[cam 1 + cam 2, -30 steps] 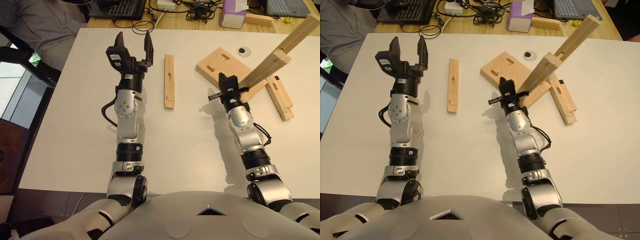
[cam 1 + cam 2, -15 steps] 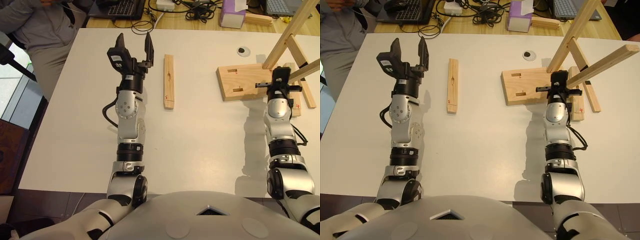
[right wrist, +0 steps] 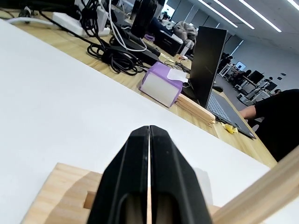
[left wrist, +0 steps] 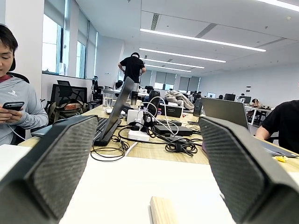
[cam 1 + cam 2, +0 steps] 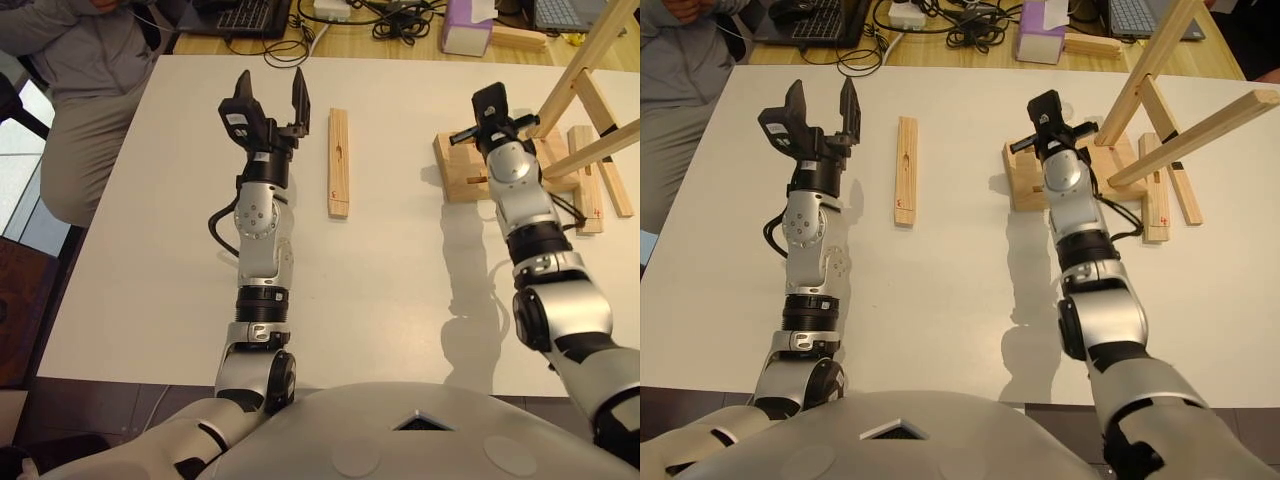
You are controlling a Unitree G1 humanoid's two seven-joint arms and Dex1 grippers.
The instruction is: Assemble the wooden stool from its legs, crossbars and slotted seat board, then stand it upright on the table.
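**Stool build: seat board flat on the right, one leg off on its own, both grippers empty**

Writing first, because there's barely any. The loose leg (image 5: 905,170) has a tiny red scribble near its near end, and one of the flat pieces (image 5: 1155,190) has a red mark too, but both are way too small to read. No stickers or labels on the wood that I can make out.

The wood is all pale, unfinished pine-looking stuff. The seat board (image 5: 1025,178) lies flat on the right half of the white table (image 5: 380,300), with little rectangular slots cut into it. At its right end there's a partly built frame (image 5: 1145,65): two long sticks slanting up and away, with a shorter piece lying on the table beneath them. I can't tell whether the sticks sit in the board's slots. The flat pieces lie on the table under that frame, just right of the board. The loose leg lies on its own between the two arms, closer to the left one, with a dark slot around its middle.

The left gripper (image 5: 270,78) is held up off the table just left of the loose leg, jaws spread wide with nothing between the ribbed pads (image 4: 60,172).

The right gripper (image 3: 149,186) is over the board's far left corner, fingers pressed tight together and gripping nothing. Whether it touches the wood, no idea.

Past the table's far edge there's a purple tissue box (image 3: 161,88) and a laptop (image 3: 208,60).
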